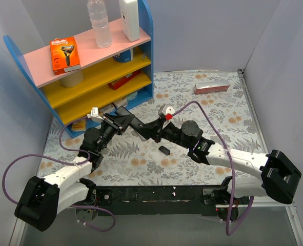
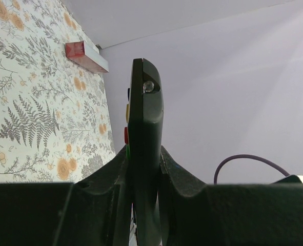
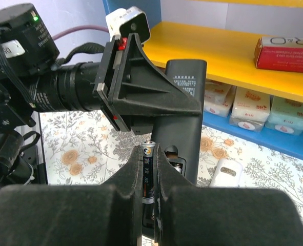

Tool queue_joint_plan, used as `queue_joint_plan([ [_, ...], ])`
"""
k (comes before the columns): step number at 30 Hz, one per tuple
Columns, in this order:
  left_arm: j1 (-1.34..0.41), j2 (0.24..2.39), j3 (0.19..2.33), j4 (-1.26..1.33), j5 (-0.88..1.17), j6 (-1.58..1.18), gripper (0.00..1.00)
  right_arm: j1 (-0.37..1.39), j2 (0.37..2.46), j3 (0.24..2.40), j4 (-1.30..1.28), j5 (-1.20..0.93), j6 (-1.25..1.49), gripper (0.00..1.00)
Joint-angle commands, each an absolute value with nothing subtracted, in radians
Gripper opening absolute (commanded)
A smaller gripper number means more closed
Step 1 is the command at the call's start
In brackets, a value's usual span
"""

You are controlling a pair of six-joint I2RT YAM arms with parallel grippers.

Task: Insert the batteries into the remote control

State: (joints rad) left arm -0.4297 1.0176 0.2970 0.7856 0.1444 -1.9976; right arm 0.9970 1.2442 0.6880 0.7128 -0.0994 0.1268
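There are two grippers, left gripper (image 2: 143, 205) and right gripper (image 3: 150, 174), one remote control (image 3: 184, 102), one clearly visible battery (image 3: 148, 159), one bottle (image 1: 99, 23), one razor pack (image 1: 65, 54).

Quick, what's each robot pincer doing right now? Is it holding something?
Left pincer: closed, holding the remote control.
Right pincer: closed, holding a battery.

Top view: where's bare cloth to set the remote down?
Widest free patch: right side of the floral tablecloth, between the long pink box and the right arm. Smaller: near edge, around the small black cover. Crowded: centre, where left hand and right hand meet by the blue shelf unit.
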Motion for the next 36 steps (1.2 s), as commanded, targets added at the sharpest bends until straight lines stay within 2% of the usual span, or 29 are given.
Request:
queue_joint_plan([
  [1, -0.436, 0.997, 0.341, 0.802, 0.133, -2.341, 0.0, 0.997, 1.256, 0.68, 0.784, -0.078, 0.109, 0.08],
  [19, -0.439, 0.999, 0.336, 0.83, 0.141, -2.382, 0.0, 0.997, 1.302, 0.675, 0.81, -0.055, 0.091, 0.1],
  [25, -0.439, 1.002, 0.333, 0.841, 0.14, -2.388, 0.0, 0.997, 1.299, 0.669, 0.808, -0.077, 0.097, 0.15],
  [27, -0.437, 1.002, 0.328, 0.842, 0.14, -2.39, 0.0, 0.997, 1.295, 0.67, 0.799, -0.078, 0.097, 0.23],
  [30, -0.439, 1.002, 0.324, 0.845, 0.138, -2.391, 0.0, 0.997, 1.289, 0.669, 0.796, -0.083, 0.097, 0.29],
  [36, -0.437, 1.002, 0.322, 0.848, 0.138, -2.393, 0.0, 0.997, 1.284, 0.673, 0.795, -0.09, 0.095, 0.3],
])
